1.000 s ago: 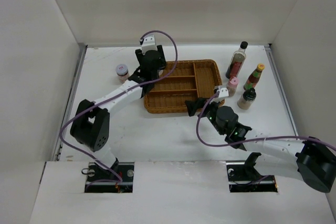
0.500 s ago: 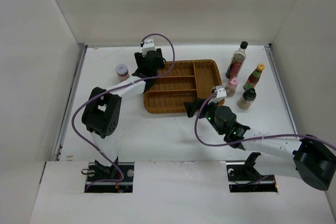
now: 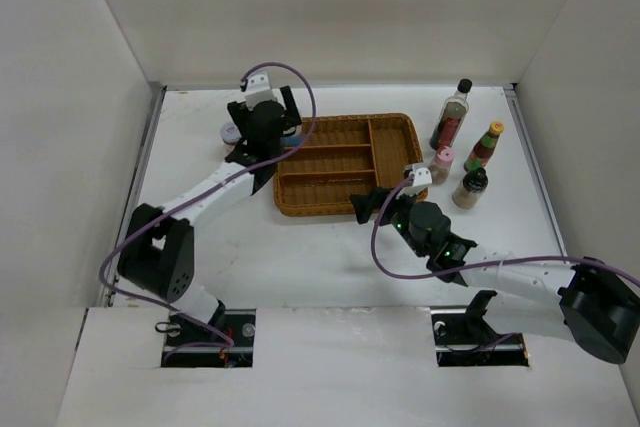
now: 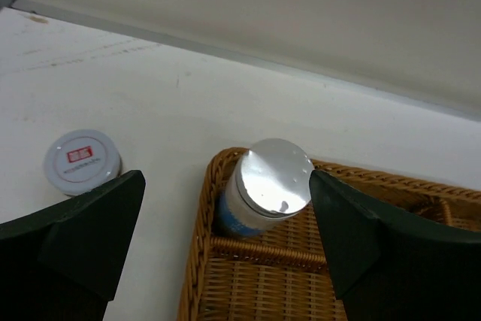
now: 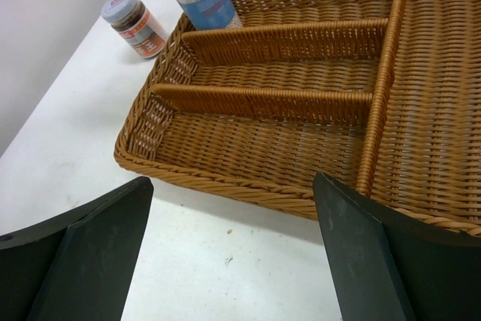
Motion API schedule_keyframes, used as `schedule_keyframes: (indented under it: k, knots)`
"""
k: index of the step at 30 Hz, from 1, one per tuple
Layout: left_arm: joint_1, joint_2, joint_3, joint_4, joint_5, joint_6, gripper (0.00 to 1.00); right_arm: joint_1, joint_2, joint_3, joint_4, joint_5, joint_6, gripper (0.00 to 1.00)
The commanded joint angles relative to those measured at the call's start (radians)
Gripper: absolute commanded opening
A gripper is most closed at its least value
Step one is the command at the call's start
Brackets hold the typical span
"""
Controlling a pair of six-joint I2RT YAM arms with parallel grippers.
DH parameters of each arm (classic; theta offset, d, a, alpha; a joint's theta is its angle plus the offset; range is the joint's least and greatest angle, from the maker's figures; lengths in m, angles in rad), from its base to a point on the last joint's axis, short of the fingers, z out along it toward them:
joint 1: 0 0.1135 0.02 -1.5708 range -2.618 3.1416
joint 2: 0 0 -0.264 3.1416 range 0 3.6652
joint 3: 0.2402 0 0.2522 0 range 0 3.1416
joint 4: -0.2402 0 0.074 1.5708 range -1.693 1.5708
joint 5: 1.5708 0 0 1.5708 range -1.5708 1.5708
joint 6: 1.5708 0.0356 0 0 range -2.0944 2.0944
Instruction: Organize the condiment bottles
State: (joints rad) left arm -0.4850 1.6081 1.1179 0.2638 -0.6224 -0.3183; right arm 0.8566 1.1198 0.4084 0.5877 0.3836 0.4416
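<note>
We count one of six condiment bottles inside the wicker tray (image 3: pixel 320 213). The silver-lidded blue-labelled jar (image 4: pixel 272 186) stands upright in the tray's far-left corner compartment. The left gripper (image 4: pixel 225 182) hangs above it with its jaws spread wide and clear of the jar on both sides, holding nothing. The white-lidded jar (image 4: pixel 82 162) sits on the table just left of the tray, outside it. Four more wait in a cluster to the tray's right: the tall clear black-capped bottle (image 3: pixel 453 115), the red yellow-capped bottle (image 3: pixel 484 148), the pink-capped shaker (image 3: pixel 442 164) and the dark-capped shaker (image 3: pixel 470 188). The right gripper (image 5: pixel 231 182) hovers at the tray's near edge, also wide open and empty. We judge five bottles remain.
</note>
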Motion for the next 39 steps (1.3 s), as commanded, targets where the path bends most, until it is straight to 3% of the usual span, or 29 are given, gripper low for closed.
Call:
schedule_keyframes:
  k: [1,4,9,27,29,34,37,39]
  knots:
    - [0.044,-0.109,-0.053,0.031,-0.062,-0.028,0.91,-0.009,-0.031,-0.003,0.047,-0.008,0.008,0.95]
    - [0.113,-0.122,-0.072,-0.084,-0.034,-0.129,0.9,-0.017,-0.026,0.0,0.038,-0.014,0.019,0.95]
    - [0.208,-0.028,-0.047,-0.152,0.027,-0.166,0.84,-0.014,-0.018,0.004,0.038,-0.014,0.019,0.96]
    - [0.332,0.223,0.089,-0.129,0.104,-0.151,0.82,-0.014,0.017,0.023,0.026,-0.031,0.016,0.98]
    - [0.337,0.237,0.1,-0.123,0.113,-0.151,0.77,-0.014,0.021,0.026,0.018,-0.034,0.019,0.98]
    - [0.337,0.224,0.07,-0.109,0.112,-0.148,0.43,-0.017,0.014,0.018,0.027,-0.035,0.02,0.98]
    - [0.328,0.127,-0.024,-0.054,0.049,-0.159,0.34,-0.014,0.009,0.021,0.023,-0.034,0.016,0.98]
    - [0.313,0.048,-0.084,-0.019,0.009,-0.16,0.33,-0.014,0.008,0.017,0.034,-0.032,0.016,0.98]
